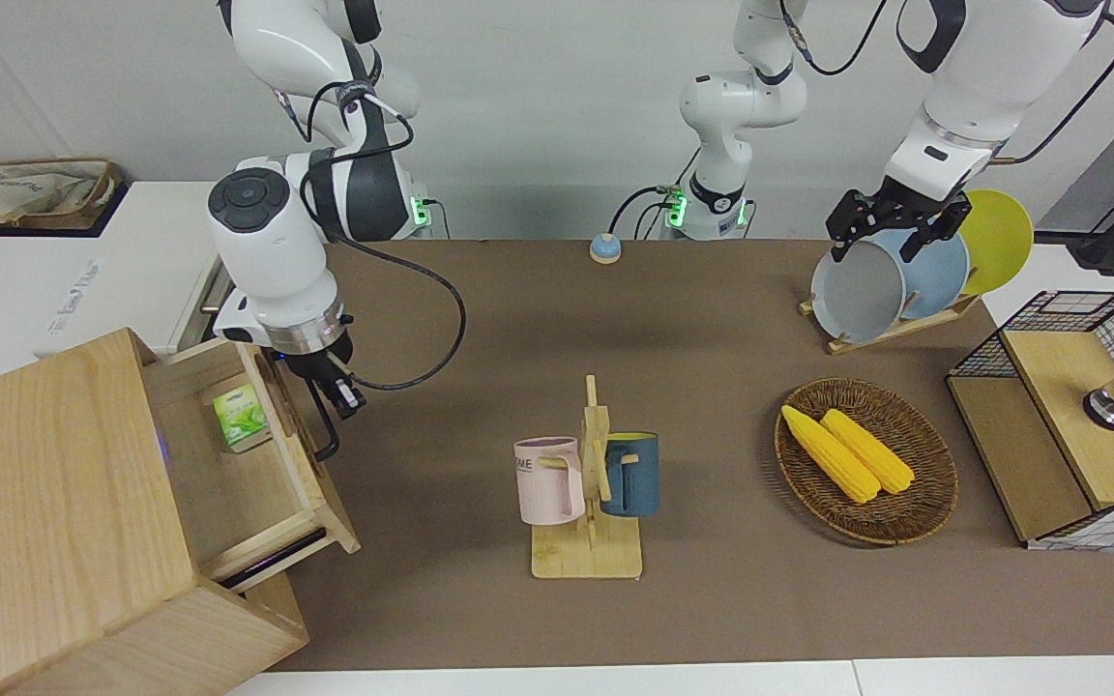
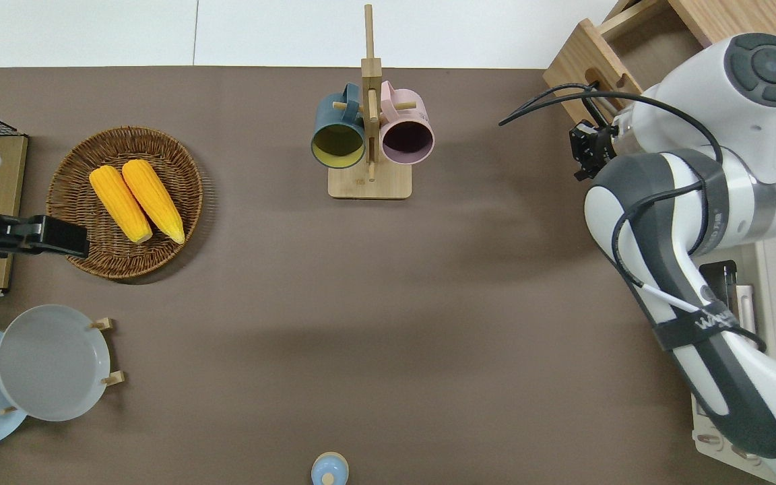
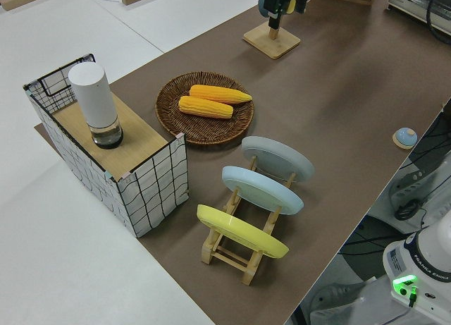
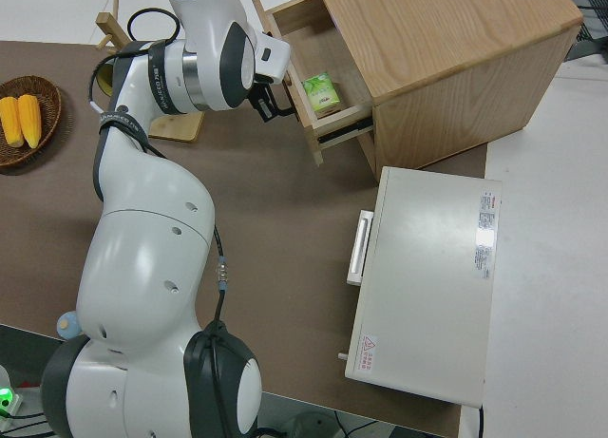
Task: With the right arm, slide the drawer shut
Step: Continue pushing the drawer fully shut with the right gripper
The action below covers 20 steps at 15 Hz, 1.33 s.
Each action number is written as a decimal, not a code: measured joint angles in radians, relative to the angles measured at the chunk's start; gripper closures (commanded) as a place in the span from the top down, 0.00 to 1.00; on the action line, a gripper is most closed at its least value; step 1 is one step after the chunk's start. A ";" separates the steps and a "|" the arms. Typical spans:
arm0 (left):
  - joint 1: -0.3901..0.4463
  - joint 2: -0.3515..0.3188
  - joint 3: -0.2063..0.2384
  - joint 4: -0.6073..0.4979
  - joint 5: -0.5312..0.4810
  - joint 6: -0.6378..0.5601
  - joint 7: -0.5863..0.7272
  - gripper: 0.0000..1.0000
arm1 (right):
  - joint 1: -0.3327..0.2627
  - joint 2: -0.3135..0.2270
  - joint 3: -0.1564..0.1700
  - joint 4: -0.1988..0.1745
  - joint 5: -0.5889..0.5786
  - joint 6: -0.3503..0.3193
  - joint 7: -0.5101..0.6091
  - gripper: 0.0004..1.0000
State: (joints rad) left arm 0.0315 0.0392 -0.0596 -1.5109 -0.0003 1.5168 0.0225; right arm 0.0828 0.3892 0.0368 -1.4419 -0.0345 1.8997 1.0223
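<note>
Two things hard to read: the right gripper (image 1: 337, 404) sits against the handle (image 1: 324, 425) on the drawer's front, but whether its fingers are clamped on the bar or merely pressed to it cannot be told; the wrist hides much of this overhead. The drawer (image 1: 272, 483) is part-way out of the cabinet (image 1: 54, 512) at the right arm's end of the table (image 1: 712, 319), a good part of its inside showing. In that part lies a small green packet (image 1: 240, 418), near the corner closest to the robots. The toaster oven (image 4: 423, 286) is mostly covered by the right arm (image 2: 698, 202) overhead. Wicker basket (image 1: 924, 503) holds two corn cobs (image 1: 847, 452). Left arm parked, gripper (image 1: 891, 220) fingers spread.
</note>
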 measured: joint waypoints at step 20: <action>0.000 0.000 0.000 0.000 0.000 0.000 0.000 0.99 | -0.157 0.006 0.011 0.004 0.010 0.150 -0.152 0.00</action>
State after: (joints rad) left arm 0.0315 0.0392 -0.0596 -1.5109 -0.0003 1.5168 0.0225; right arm -0.0738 0.3953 0.0476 -1.4380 -0.0250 2.0497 0.8706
